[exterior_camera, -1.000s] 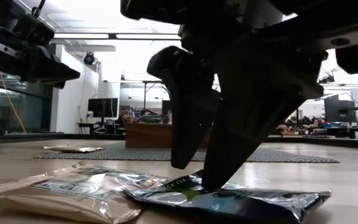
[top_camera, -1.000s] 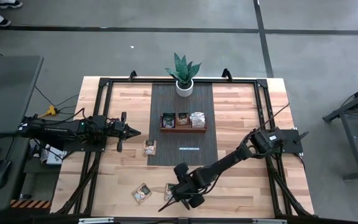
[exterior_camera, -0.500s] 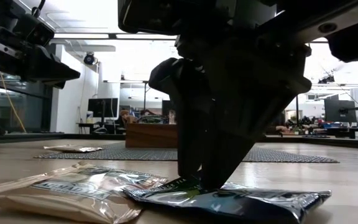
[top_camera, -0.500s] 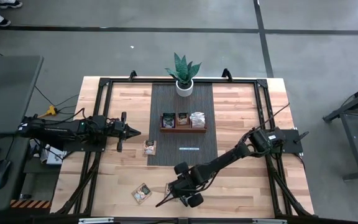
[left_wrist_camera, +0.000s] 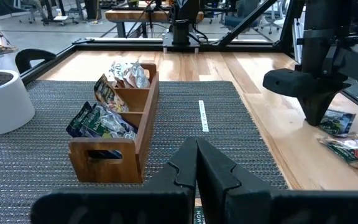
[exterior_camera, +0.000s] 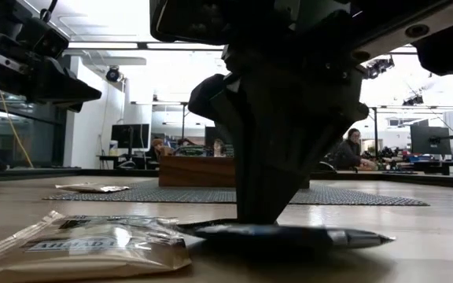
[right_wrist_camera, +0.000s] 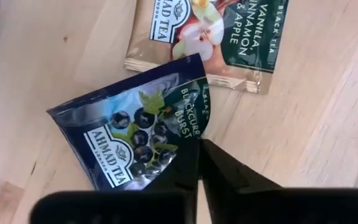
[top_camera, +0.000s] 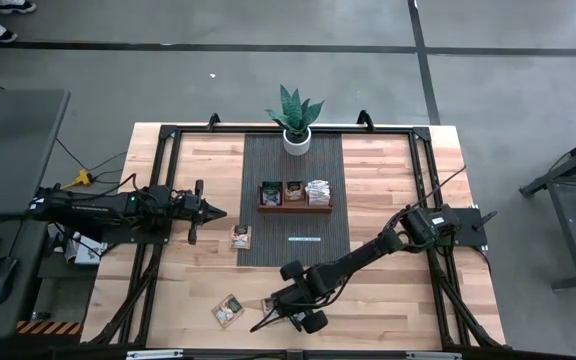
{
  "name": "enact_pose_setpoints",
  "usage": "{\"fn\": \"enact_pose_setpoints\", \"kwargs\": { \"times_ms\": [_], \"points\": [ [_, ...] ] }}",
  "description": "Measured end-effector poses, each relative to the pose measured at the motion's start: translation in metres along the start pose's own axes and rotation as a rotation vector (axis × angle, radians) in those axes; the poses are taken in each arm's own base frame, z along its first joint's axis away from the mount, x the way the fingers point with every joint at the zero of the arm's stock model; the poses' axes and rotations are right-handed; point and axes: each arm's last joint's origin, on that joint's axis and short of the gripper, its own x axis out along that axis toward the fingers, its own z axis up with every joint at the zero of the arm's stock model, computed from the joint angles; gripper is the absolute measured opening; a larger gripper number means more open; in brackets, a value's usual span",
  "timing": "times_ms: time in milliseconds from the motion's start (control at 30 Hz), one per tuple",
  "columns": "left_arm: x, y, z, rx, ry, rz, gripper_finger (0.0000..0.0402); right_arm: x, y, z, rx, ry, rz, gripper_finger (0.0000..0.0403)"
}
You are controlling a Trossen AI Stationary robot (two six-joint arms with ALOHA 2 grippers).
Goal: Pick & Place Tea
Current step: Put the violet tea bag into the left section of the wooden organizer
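A dark blue tea packet (right_wrist_camera: 138, 134) is at the table's near edge, with my right gripper (right_wrist_camera: 197, 148) shut on it; the low view shows the packet (exterior_camera: 305, 234) edge-on under the gripper (exterior_camera: 258, 220). A beige tea packet (right_wrist_camera: 210, 34) lies flat on the wood beside it (exterior_camera: 85, 248). Another tea packet (top_camera: 241, 237) lies at the left edge of the grey mat. The wooden tray (top_camera: 295, 207) on the mat holds more tea. My left gripper (top_camera: 220, 212) hangs shut over the table's left part, touching nothing. My right gripper pinches one edge of the dark blue packet (right_wrist_camera: 190, 127) between its two fingers. The fingers come from above, pointing down. The packet sits about level just over the wood; whether any part of it rests on the table I cannot tell.
A potted plant (top_camera: 295, 122) stands at the far end of the mat (top_camera: 268, 160). Black frame rails (top_camera: 158, 180) run along the table's sides. A person sits in the room beyond the table (exterior_camera: 352, 149).
My right gripper has shut: its fingers stood apart on the dark blue packet and have come together on it. The packet, which lay flat with its face showing, now shows edge-on and level in the low view.
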Motion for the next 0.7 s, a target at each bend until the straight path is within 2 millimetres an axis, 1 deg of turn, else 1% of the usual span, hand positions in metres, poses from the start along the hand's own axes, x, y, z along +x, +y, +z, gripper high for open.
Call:
{"fn": "enact_pose_setpoints", "kwargs": {
  "times_ms": [67,300,500,700],
  "points": [
    [0.0,0.0,0.0,0.0,0.0,0.0,0.0001,0.0,0.0,0.0,0.001,0.0,0.002,0.0006],
    [0.0,0.0,0.0,0.0,0.0,0.0,0.0001,-0.003,0.002,0.0,0.039,-0.005,-0.032,0.0002],
    [0.0,0.0,0.0,0.0,0.0,0.0,0.0001,-0.024,0.007,0.0,0.033,-0.034,-0.097,0.0001],
    [0.0,0.0,0.0,0.0,0.0,0.0,0.0001,-0.046,0.003,0.002,0.037,-0.082,-0.254,0.0]
  ]
}}
